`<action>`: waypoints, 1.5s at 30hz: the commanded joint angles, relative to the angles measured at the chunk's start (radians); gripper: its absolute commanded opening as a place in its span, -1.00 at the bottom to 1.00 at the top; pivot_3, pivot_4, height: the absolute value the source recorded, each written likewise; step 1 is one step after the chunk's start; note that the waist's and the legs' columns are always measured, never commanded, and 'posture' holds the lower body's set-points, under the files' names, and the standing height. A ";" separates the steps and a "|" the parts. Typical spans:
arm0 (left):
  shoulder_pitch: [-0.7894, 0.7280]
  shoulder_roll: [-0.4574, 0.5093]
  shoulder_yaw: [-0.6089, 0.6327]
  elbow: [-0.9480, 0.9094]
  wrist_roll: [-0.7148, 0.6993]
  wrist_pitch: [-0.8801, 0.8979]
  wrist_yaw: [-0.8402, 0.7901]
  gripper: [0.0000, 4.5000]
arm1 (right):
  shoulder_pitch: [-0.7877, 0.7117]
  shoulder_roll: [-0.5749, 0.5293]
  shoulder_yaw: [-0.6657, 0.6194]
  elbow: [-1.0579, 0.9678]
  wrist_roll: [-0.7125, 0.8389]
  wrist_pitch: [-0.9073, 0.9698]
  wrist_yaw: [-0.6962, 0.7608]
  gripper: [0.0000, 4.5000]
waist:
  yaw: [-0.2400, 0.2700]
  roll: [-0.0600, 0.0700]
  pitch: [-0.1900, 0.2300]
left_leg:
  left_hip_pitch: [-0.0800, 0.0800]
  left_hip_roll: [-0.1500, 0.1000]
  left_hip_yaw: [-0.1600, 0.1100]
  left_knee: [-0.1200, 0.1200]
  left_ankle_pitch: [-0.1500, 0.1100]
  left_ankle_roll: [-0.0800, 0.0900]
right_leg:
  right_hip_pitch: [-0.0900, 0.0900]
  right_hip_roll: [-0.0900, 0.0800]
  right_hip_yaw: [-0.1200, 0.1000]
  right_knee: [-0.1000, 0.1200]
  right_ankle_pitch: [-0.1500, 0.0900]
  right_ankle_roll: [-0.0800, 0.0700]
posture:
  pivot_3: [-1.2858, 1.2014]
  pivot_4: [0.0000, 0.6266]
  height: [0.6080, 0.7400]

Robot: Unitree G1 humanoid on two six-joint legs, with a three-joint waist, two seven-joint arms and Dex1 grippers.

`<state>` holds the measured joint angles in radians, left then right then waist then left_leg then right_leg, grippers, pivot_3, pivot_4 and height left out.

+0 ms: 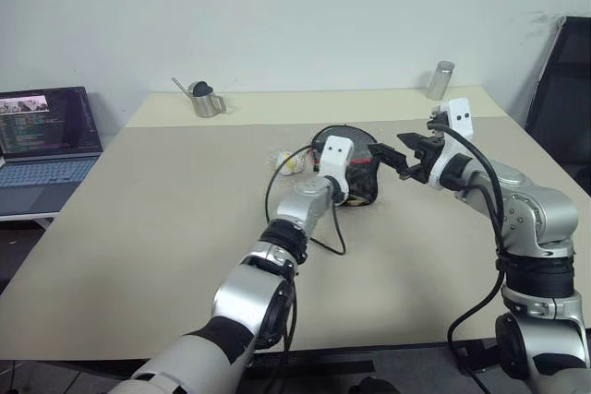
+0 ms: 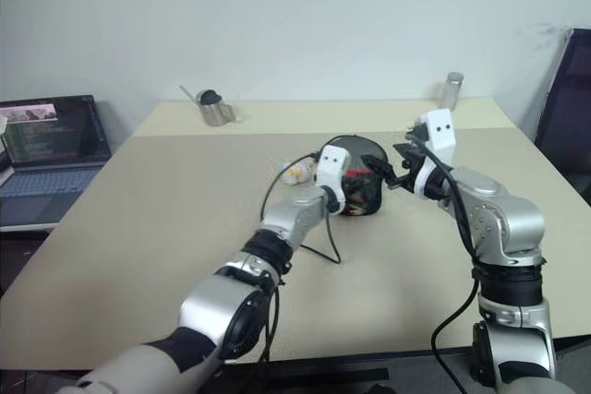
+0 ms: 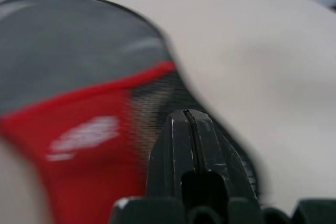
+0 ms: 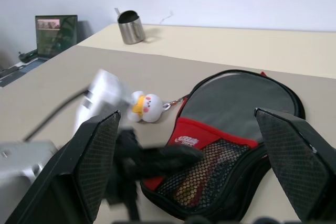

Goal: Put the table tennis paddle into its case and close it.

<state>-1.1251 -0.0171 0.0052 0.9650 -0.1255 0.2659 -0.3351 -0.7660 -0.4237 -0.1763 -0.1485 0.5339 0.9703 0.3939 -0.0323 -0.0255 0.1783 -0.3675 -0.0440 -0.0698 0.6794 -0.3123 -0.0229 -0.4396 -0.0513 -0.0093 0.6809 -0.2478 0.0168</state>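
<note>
Paddle-shaped black fabric case (image 4: 231, 129) with red logo panel and mesh pocket, lying flat mid-desk towards the far edge; a wooden handle shows through the mesh, and a yellow-white plush charm (image 4: 146, 106) lies beside it on a chain. Left gripper (image 3: 190, 129), fingers pressed together, over the mesh. Right gripper (image 4: 202, 171), fingers spread wide, near the case.

Beige counter (image 1: 138, 228). The case (image 4: 239, 124) lies flat near its middle, red panel and mesh pocket up. Plush charm (image 4: 146, 106) on the counter just beside the case. Metal pitcher (image 1: 203, 99) and a small jar (image 1: 441, 80) well beyond the case, near the far edge.
</note>
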 commanded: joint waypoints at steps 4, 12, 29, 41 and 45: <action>0.169 0.204 0.027 -0.549 -0.187 0.191 -0.343 -0.99 | -0.046 0.089 -0.199 0.100 0.084 0.103 -0.166 1.00 | -0.002 0.000 0.000 | -0.002 0.000 -0.001 0.000 0.000 0.000 | -0.002 0.000 0.000 -0.001 0.000 0.000 | 0.03 -0.52 1.00; 0.418 0.604 0.067 -0.922 -0.365 0.447 -0.642 -0.99 | -0.030 0.184 -0.331 0.301 0.080 0.221 -0.358 1.00 | 0.001 0.002 -0.001 | -0.001 0.001 0.000 0.000 0.000 0.000 | -0.001 0.000 0.001 -0.001 0.000 0.000 | 0.03 -0.52 1.00; 0.561 0.708 0.096 -1.100 -0.426 0.521 -0.612 -0.99 | -0.092 0.265 -0.291 0.603 0.042 0.076 -0.367 1.00 | -0.006 0.002 -0.001 | 0.003 0.001 -0.001 0.000 -0.002 0.003 | 0.004 0.000 0.001 0.000 0.000 0.000 | 0.03 -0.52 1.00; 0.573 0.711 0.102 -1.128 -0.447 0.542 -0.572 -0.99 | -0.171 0.351 -0.343 0.696 0.098 0.055 -0.360 1.00 | -0.035 0.001 -0.002 | 0.005 0.004 0.000 0.000 -0.002 0.004 | 0.005 0.004 0.002 0.000 0.002 -0.002 | 0.03 -0.52 1.00; 0.573 0.711 0.104 -1.139 -0.459 0.546 -0.567 -0.99 | -0.186 0.374 -0.338 0.715 0.104 0.041 -0.356 1.00 | -0.034 0.001 -0.002 | 0.005 0.004 0.000 0.000 -0.002 0.004 | 0.004 0.004 0.001 0.000 0.002 -0.002 | 0.03 -0.52 1.00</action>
<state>-0.5500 0.6815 0.0769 -0.1232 -0.5565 0.8093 -0.9046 -0.9306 -0.0583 -0.5247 0.5616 0.6125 1.0111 0.0226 -0.0663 -0.0248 0.1761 -0.3632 -0.0400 -0.0702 0.6792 -0.3141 -0.0191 -0.4353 -0.0473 -0.0078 0.6804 -0.2461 0.0144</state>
